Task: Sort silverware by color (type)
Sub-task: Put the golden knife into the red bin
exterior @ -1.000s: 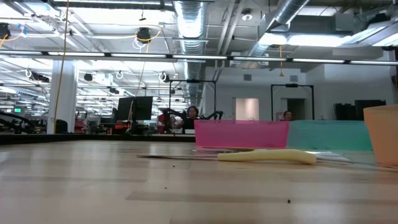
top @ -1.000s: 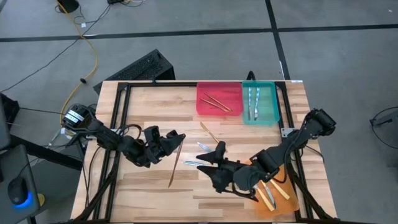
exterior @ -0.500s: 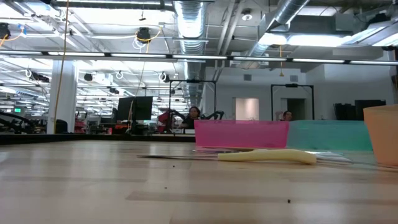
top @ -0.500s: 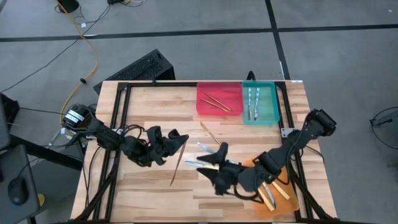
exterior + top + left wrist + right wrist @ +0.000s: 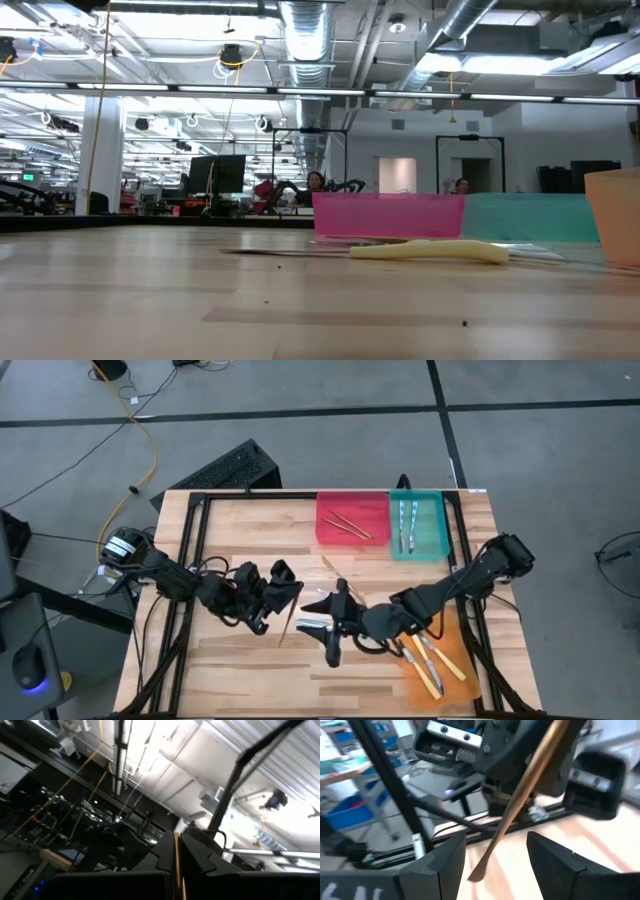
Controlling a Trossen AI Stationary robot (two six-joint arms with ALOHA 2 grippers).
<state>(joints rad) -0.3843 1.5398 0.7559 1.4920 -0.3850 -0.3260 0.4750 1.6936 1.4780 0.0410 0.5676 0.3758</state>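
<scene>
My left gripper (image 5: 287,588) hangs over the table's left middle, shut on a thin gold-coloured piece of silverware that slants down toward the near edge. My right gripper (image 5: 330,625) is open just right of it. In the right wrist view its two fingers (image 5: 440,865) stand on either side of the piece's lower end (image 5: 479,870) without touching it. Two light-blue-handled pieces (image 5: 322,598) and another gold-coloured piece (image 5: 338,575) lie on the table near the right gripper. A yellow-handled knife (image 5: 430,252) lies flat on the wood in the low view. My left gripper pinches the gold-coloured piece near its upper end (image 5: 176,851) between its two shut fingers, which lie across it. The piece hangs slanting below the fingers, its lower end (image 5: 475,875) clear of the table.
The red tray (image 5: 330,528) at the far edge holds two gold-coloured pieces, and the teal tray (image 5: 436,530) beside it holds light-blue-handled pieces. The orange tray (image 5: 458,645) with yellow-handled knives sits at the near right, partly under the right arm. Bare wood lies at the near left.
My right gripper has moved toward the table's left, up to the hanging piece, and has rolled, so its open fingers now stand on either side of the piece. My left gripper has turned in place, and the piece it holds has tipped with it.
</scene>
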